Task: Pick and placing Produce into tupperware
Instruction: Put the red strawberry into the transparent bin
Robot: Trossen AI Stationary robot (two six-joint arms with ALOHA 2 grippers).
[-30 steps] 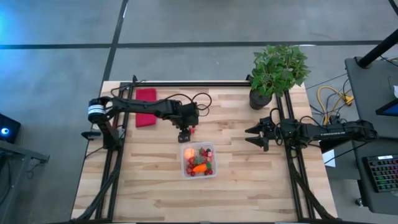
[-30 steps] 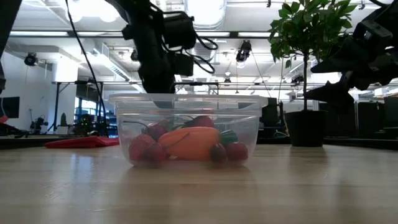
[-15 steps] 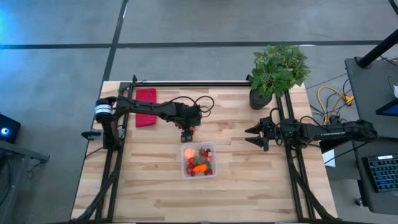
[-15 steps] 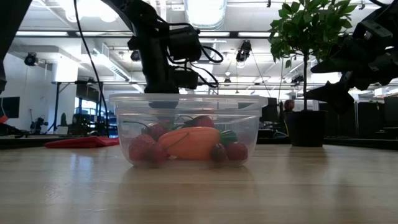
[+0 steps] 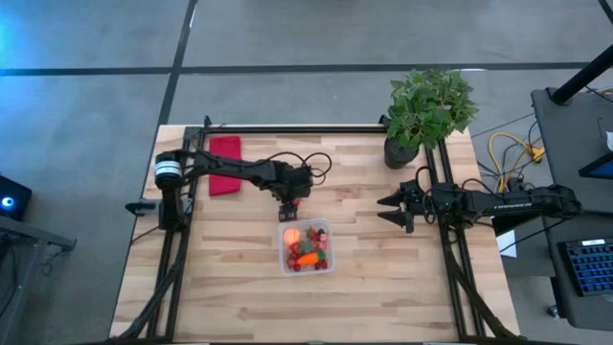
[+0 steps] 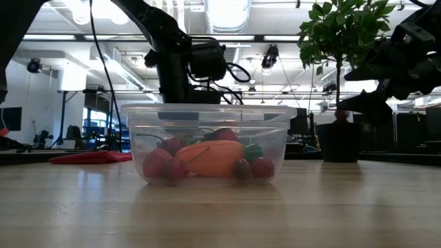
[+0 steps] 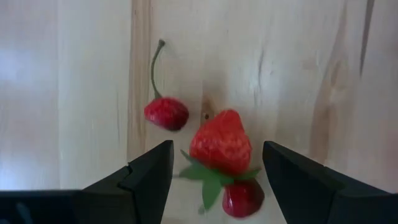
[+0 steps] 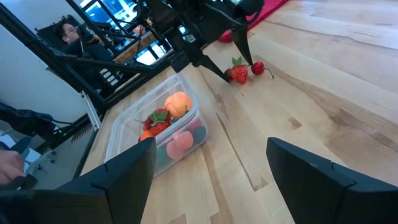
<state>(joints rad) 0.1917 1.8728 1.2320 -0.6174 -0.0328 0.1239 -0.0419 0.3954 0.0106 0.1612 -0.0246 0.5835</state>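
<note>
The clear tupperware (image 5: pixel 305 246) (image 6: pixel 207 145) stands at mid-table and holds an orange carrot (image 6: pixel 210 158), a pale orange round fruit (image 8: pixel 178 103) and several red berries. On the bare wood past its far side lie a strawberry (image 7: pixel 221 142), a stemmed cherry (image 7: pixel 166 113) and another red berry (image 7: pixel 242 196). My left gripper (image 5: pixel 290 203) (image 7: pixel 217 149) hovers over them, pointing down and open, one finger on either side of the strawberry without touching it. My right gripper (image 5: pixel 388 206) (image 8: pixel 211 168) waits open near the table's right side.
A red cloth (image 5: pixel 225 165) lies at the far left of the table. A potted plant (image 5: pixel 426 110) stands at the far right corner. In the right wrist view a person (image 8: pixel 65 31) sits beyond the table. Bare wood surrounds the tupperware on its near side.
My left gripper has come down toward the loose berries beyond the tupperware's far side and shifted slightly toward the table's right. The right arm and the tupperware have kept still.
</note>
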